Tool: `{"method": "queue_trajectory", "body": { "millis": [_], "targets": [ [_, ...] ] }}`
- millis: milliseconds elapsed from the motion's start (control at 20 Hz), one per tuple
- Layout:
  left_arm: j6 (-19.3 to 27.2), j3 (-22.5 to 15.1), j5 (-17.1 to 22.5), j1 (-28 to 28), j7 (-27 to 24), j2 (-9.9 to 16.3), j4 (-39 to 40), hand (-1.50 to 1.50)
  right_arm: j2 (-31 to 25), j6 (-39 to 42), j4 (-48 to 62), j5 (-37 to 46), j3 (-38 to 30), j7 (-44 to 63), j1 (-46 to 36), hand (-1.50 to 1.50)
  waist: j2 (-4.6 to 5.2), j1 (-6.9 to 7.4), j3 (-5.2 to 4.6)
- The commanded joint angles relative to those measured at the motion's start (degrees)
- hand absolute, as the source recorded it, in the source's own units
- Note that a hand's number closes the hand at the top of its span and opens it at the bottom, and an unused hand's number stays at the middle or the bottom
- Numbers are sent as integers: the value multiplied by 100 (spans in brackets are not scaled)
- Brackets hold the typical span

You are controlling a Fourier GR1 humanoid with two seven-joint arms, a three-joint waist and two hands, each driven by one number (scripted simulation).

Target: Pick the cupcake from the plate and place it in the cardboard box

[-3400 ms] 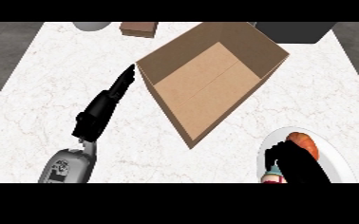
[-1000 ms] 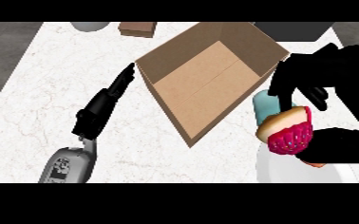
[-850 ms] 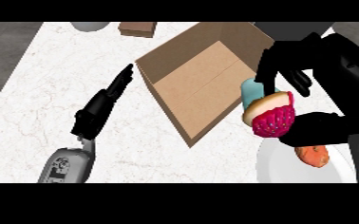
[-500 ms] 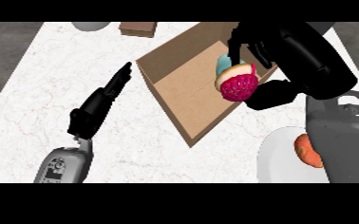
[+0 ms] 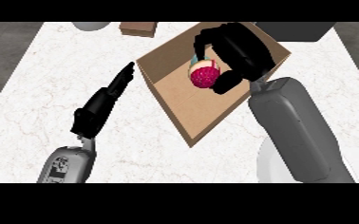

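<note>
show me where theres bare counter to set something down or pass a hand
Bare marble lies left of the left hand, out to the counter's left edge, and below the cardboard box, between the two forearms. It is crowded at the box, where the right hand curls round the cupcake, and along the top edge by the small brown block and grey object.

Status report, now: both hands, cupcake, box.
Right robot hand curled round the cupcake, over the open cardboard box. Left robot hand open, flat on the counter beside the box. Nothing blocking the box.
</note>
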Motion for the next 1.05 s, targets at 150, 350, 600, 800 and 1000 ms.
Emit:
{"method": "queue_trajectory", "body": {
  "millis": [150,350,600,800,1000],
  "targets": [
    [162,-34,-154,-171,-51,-139,226,0,442,65,1804,-333,-452,-106,-233,-150,37,30,0],
    [-23,129,6,77,-268,16,149,0,931,-170,2100,-284,-434,-237,-348,-150,-2,-9,0],
    [6,62,-25,-7,-36,-40,45,0,988,-506,2272,-1390,-1293,-852,-387,-150,10,28,5],
    [13,-26,-33,62,98,-100,-145,0,943,-379,2528,-2178,-2257,-1347,-399,-150,11,27,10],
    [161,-12,-111,-225,293,-205,-110,0,431,347,2825,-3067,-3055,-1233,-815,-150,10,-14,7]
  ]
}}
